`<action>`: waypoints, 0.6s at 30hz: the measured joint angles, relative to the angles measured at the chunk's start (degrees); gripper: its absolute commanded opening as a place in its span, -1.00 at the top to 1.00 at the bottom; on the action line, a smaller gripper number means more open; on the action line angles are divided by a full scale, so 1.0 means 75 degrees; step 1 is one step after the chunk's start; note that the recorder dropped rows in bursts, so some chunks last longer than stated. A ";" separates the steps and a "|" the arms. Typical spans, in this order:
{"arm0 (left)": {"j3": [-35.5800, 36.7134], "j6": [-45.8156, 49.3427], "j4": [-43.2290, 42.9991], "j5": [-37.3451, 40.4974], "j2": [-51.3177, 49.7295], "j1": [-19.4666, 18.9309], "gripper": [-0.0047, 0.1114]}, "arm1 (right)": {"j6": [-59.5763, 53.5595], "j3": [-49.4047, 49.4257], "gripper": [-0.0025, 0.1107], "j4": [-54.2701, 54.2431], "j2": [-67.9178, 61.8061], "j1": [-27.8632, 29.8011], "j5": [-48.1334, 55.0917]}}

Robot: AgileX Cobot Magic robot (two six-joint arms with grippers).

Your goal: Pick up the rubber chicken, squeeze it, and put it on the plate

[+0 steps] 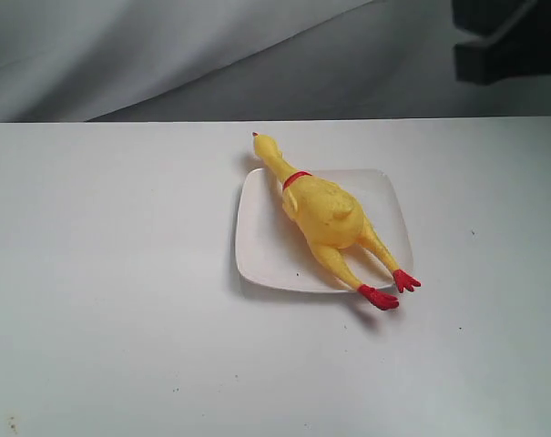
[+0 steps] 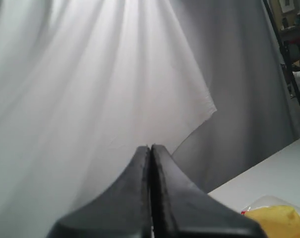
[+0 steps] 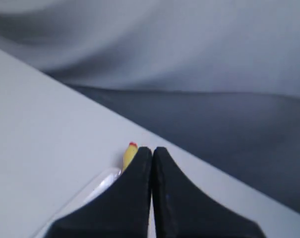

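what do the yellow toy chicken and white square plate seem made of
The long yellow toy chicken looks like soft rubber or vinyl: a moulded body with dimpled skin and a dull sheen. The white square plate looks like glazed ceramic, perhaps melamine: smooth and even, with a rounded raised rim.

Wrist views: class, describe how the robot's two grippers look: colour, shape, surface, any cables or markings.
The left gripper and the right gripper look alike: two matte black fingers each, wide at the base, with curved outer edges tapering to narrow rounded tips. No cables, markings or labels show.
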State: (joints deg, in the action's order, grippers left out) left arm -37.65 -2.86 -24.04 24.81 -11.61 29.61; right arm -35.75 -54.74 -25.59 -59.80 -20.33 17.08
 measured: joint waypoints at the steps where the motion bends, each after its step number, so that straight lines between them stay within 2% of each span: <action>1: -0.0020 -0.0039 0.0028 0.0205 0.0127 0.0000 0.92 | 0.0000 0.0000 0.96 -0.0014 0.0258 0.0000 0.0000; 8: -0.0052 -0.0122 0.0117 0.1603 0.0770 0.0000 0.92 | 0.0000 0.0541 0.96 -0.0179 0.2847 0.0000 -0.0022; 18: -0.0056 -0.0148 0.0428 0.1831 0.0943 0.0000 0.92 | 0.0000 0.1698 0.96 -0.0693 0.6190 0.0000 -0.0744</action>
State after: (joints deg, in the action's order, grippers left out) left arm -38.06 -3.97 -20.83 38.55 -4.54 29.61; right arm -35.75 -42.01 -30.79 -13.37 -20.33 11.50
